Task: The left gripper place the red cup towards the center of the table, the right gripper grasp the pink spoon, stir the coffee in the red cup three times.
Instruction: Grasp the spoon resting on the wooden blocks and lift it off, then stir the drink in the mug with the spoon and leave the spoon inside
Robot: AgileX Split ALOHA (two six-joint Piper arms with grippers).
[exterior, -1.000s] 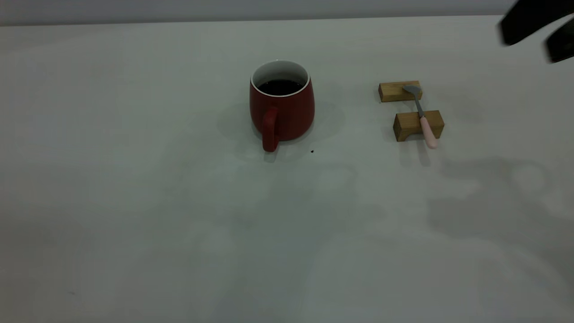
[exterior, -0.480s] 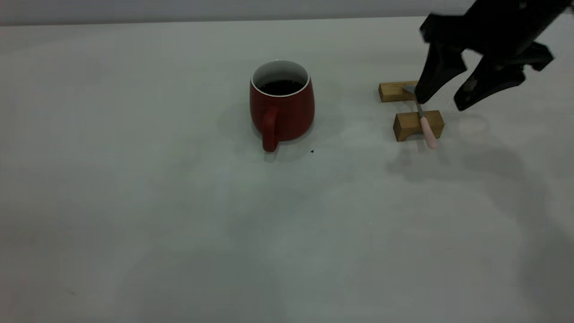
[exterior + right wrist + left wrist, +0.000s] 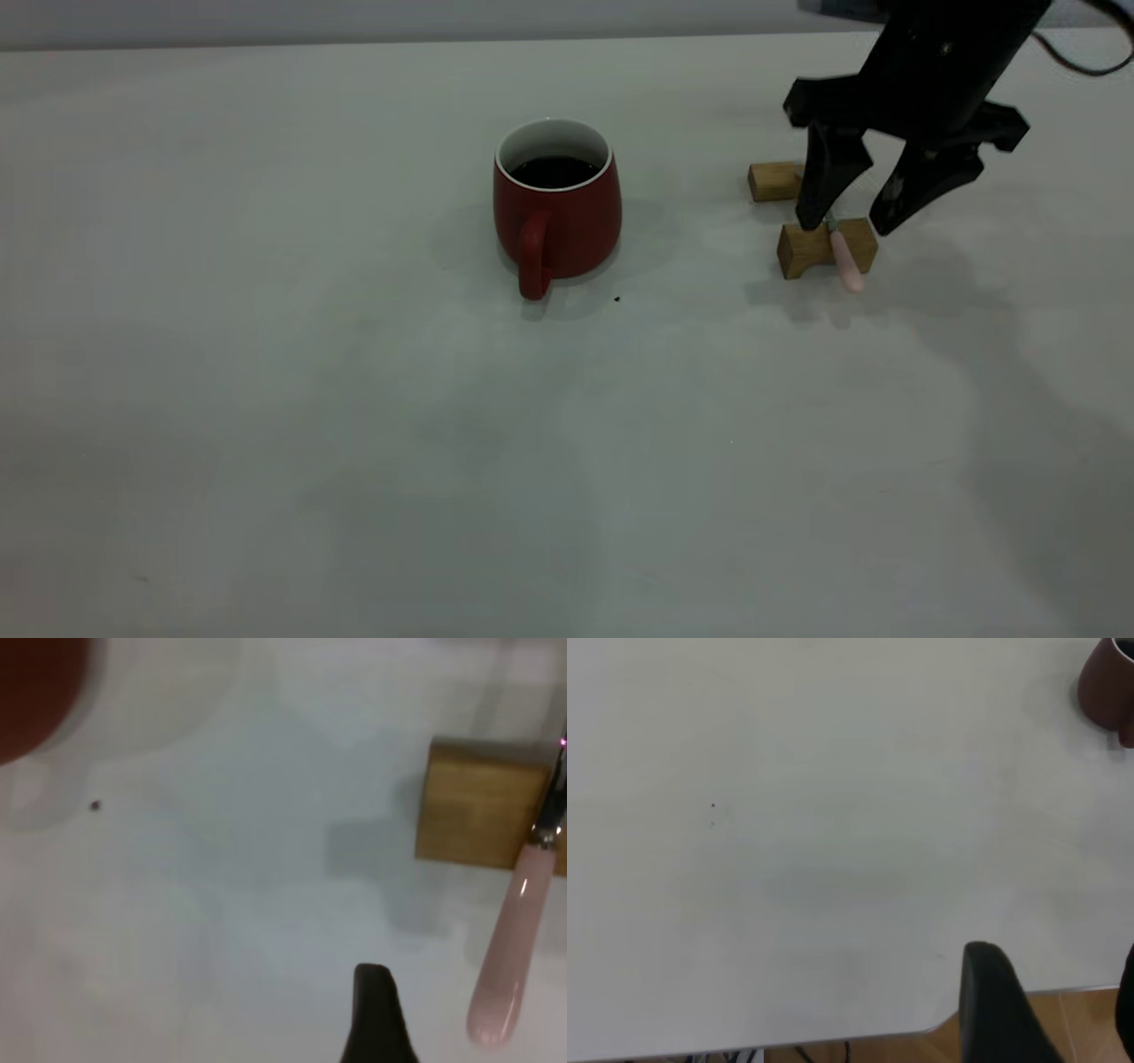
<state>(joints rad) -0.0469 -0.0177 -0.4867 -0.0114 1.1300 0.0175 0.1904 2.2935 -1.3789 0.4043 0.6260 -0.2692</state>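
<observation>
One red cup [image 3: 557, 206] is standing upright near the middle of the off-white table [image 3: 266, 399], with its thick loop handle turned toward the camera and dark coffee [image 3: 555, 171] sitting inside its white interior. A tiny dark speck [image 3: 617, 299] is lying on the table just beside the cup's base. Well to the cup's right, the pink spoon [image 3: 843, 252] is resting across two small wooden blocks: its pale pink handle is overhanging the nearer block [image 3: 811, 247], while the farther block [image 3: 775, 181] is partly hidden behind the arm. The right gripper [image 3: 847, 221] is hanging directly over the spoon, its two pointed fingers spread apart with one on each side of the stem and not closed on it. The left gripper [image 3: 1001, 1001] is showing only as two dark fingers in its own wrist view, near the table's edge and far from the cup; it is partly open.
</observation>
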